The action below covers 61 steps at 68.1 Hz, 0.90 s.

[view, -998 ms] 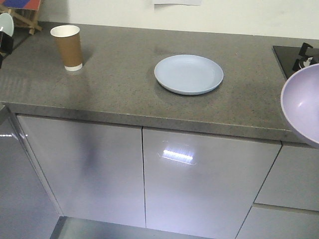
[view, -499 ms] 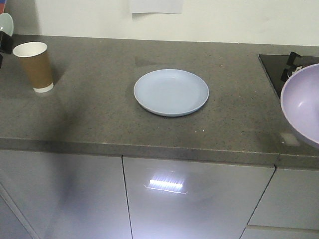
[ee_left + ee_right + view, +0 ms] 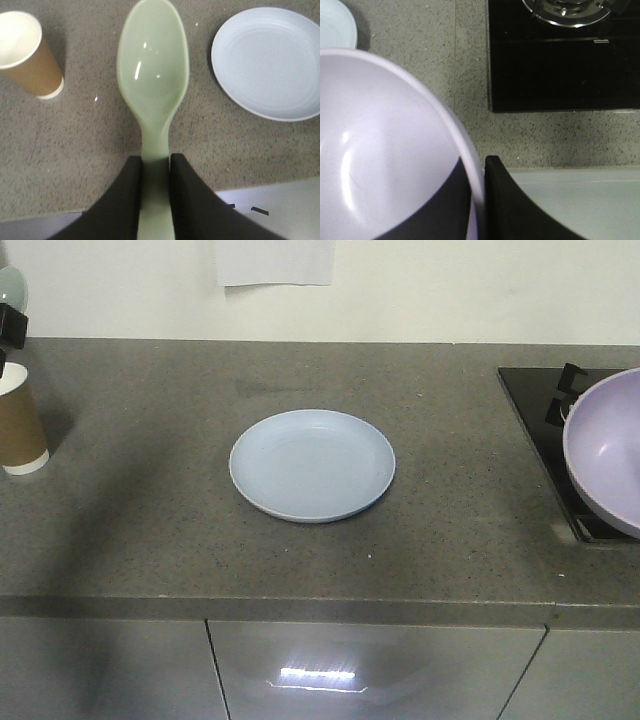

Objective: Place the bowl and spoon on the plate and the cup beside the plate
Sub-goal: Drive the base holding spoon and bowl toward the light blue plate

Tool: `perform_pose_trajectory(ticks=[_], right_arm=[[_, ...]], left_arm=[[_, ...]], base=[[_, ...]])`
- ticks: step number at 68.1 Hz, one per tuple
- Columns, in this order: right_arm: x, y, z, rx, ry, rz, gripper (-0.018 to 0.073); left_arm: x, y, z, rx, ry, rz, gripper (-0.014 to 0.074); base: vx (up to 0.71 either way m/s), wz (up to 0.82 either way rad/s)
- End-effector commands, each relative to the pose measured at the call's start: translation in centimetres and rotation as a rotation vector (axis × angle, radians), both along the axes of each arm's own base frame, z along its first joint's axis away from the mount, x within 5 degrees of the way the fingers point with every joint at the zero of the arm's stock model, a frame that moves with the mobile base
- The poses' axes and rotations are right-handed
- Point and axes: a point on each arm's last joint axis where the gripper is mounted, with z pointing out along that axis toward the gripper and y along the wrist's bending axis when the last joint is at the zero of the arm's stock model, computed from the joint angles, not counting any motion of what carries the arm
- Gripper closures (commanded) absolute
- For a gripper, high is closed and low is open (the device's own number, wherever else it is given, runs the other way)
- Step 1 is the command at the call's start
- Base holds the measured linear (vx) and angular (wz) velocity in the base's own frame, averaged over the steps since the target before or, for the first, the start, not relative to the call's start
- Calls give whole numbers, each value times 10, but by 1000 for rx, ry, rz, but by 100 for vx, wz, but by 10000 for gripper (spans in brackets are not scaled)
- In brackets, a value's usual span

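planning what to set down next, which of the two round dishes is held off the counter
The lavender bowl, clamped at its rim by the right gripper; the pale blue plate lies flat on the counter, untouched.

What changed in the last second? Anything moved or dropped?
The front view shifted, nothing was let go: plate and cup slid left and lower in frame together, more hob showing. Left gripper stays shut on the spoon, right gripper on the bowl.

Grey speckled countertop (image 3: 150, 530) — black hob (image 3: 528, 425) at right end; glossy cabinet doors (image 3: 370, 670) below.
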Motion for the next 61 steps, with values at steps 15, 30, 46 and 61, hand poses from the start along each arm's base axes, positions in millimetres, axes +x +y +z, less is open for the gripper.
perform_pose_trajectory(ticks=[15, 30, 46, 61], right_arm=[[-1, -1, 13, -18, -91, 1, 566], [-1, -1, 13, -18, -91, 1, 566], [-1, -1, 13, -18, -91, 1, 566], [-1, -1, 13, -18, -91, 1, 566]], left_arm=[[-8, 1, 15, -19, -71, 3, 603], [-8, 1, 15, -19, -71, 3, 603], [-8, 1, 15, -19, -71, 3, 603], [-8, 1, 15, -19, -71, 3, 603]], base=[[16, -8], [13, 0], [10, 8], [8, 9]])
